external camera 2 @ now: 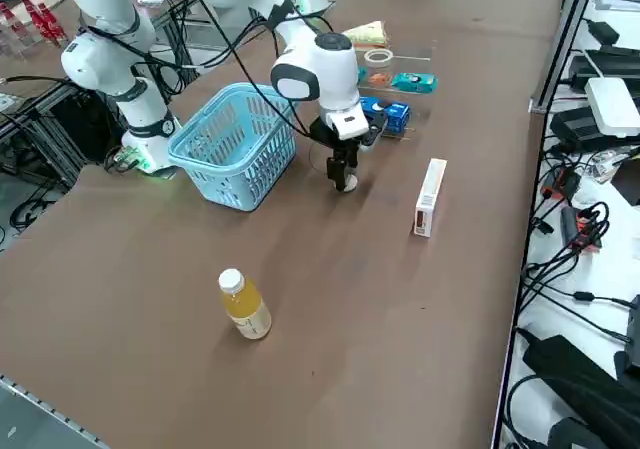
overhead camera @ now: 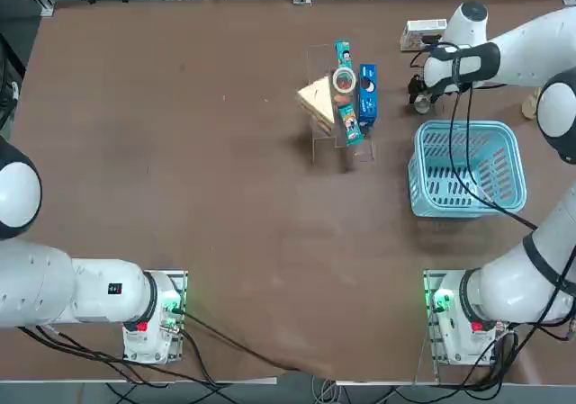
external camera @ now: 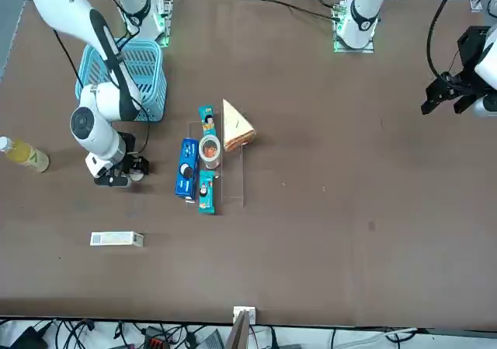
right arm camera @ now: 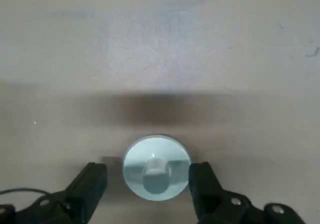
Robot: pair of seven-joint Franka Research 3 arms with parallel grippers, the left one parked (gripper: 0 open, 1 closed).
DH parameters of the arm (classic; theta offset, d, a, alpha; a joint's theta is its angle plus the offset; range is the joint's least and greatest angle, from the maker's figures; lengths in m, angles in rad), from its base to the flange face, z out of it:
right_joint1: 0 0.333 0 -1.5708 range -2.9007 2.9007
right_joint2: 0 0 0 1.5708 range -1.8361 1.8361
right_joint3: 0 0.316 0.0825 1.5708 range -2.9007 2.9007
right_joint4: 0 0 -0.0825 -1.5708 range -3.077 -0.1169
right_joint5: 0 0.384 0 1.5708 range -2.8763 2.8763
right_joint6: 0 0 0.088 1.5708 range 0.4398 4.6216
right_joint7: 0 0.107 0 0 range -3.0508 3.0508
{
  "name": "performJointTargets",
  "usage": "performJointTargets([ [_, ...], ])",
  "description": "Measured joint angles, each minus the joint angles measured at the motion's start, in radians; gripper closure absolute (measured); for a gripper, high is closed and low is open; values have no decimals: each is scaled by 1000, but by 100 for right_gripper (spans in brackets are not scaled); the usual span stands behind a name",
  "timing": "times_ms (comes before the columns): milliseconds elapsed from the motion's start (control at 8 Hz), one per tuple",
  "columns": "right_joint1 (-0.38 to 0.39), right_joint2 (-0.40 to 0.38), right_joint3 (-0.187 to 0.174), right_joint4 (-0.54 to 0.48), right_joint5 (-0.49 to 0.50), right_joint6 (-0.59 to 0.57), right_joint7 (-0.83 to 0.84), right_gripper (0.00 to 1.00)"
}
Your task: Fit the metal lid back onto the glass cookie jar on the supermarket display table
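The metal lid [right arm camera: 156, 167] is a small round silvery-white disc with a knob, lying flat on the brown supermarket display table [overhead camera: 180, 152]. My right gripper [right arm camera: 147, 171] stands open straight over it, one black finger on each side and neither touching it. From overhead, the gripper [overhead camera: 421, 96] is at the far right, just beyond the basket, with the lid [overhead camera: 422, 107] under it. The glass cookie jar [overhead camera: 345, 81], with a round rim and brownish-orange contents, stands uncovered on a clear display stand to the left of the gripper. The jar [external camera: 210, 149] also shows in the front view.
A blue basket [overhead camera: 468, 168] sits close to the gripper, nearer the arms' bases. Around the jar lie a blue snack pack [overhead camera: 367, 92], teal packs [overhead camera: 343, 55] and a sandwich wedge [overhead camera: 317, 98]. A white box [overhead camera: 423, 33] lies farther back, and a yellow drink bottle [external camera 2: 245, 307] stands at the right.
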Motion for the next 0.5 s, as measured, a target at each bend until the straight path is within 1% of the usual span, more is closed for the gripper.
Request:
performJointTargets([
  [250,0,0,0,0,0,0,1,2],
  [375,0,0,0,0,0,0,1,18],
  [500,0,0,0,0,0,0,1,43],
])
